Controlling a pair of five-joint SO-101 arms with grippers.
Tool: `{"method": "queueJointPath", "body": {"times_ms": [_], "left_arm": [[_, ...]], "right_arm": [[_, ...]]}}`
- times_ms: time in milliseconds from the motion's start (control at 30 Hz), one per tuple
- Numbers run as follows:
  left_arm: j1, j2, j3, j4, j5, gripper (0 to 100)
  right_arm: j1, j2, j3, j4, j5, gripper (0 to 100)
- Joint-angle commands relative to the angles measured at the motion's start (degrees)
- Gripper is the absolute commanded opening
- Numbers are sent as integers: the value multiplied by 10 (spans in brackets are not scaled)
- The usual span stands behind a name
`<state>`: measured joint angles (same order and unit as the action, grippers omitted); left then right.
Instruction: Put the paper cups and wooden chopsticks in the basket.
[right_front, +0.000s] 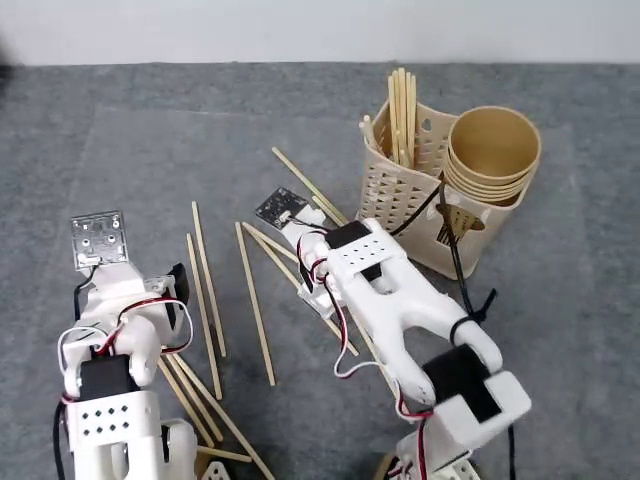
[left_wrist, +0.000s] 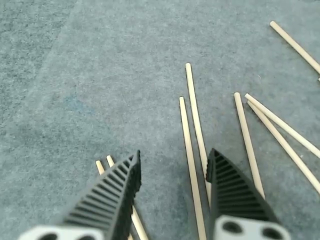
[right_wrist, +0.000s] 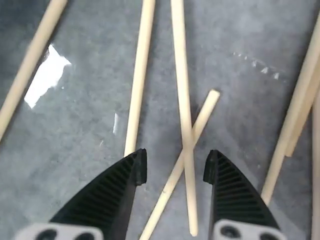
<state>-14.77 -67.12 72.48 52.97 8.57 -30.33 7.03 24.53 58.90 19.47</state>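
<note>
A beige perforated basket (right_front: 395, 195) stands at the back right, holding stacked paper cups (right_front: 494, 150) and several upright wooden chopsticks (right_front: 402, 112). More chopsticks (right_front: 253, 300) lie scattered on the grey mat. My left gripper (left_wrist: 172, 157) hovers open over the mat, with a pair of parallel chopsticks (left_wrist: 191, 150) just inside its one finger (left_wrist: 232, 190). My right gripper (right_wrist: 176, 162) is open close above two crossed chopsticks (right_wrist: 184, 115), which lie between its fingertips. In the high view the right arm (right_front: 375, 265) sits mid-table over the crossed sticks and the left arm (right_front: 125, 310) at the front left.
A grey mat (right_front: 150, 160) covers the table, with bare room at the back left. A black cable (right_front: 455, 250) runs from the right arm past the basket's front. More chopsticks (right_front: 205, 405) lie near the left arm's base.
</note>
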Motion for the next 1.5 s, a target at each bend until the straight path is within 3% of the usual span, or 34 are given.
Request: {"method": "queueJointPath", "body": {"times_ms": [0, 133, 300, 800, 1100, 1467], "left_arm": [[2, -7, -5, -14, 5, 209], [2, -7, -5, -14, 5, 209], [2, -7, -5, -14, 5, 209], [2, -7, -4, -14, 5, 209], [2, -7, -4, -14, 5, 209], [2, -7, -4, -13, 5, 209]], "right_arm": [[19, 22, -46, -21, 4, 202], [20, 78, -81, -11, 4, 174], [18, 124, -131, 29, 25, 6], [-1, -50, -196, 152, 28, 9], [7, -121, -362, 220, 28, 9], [15, -140, -630, 179, 31, 9]]}}
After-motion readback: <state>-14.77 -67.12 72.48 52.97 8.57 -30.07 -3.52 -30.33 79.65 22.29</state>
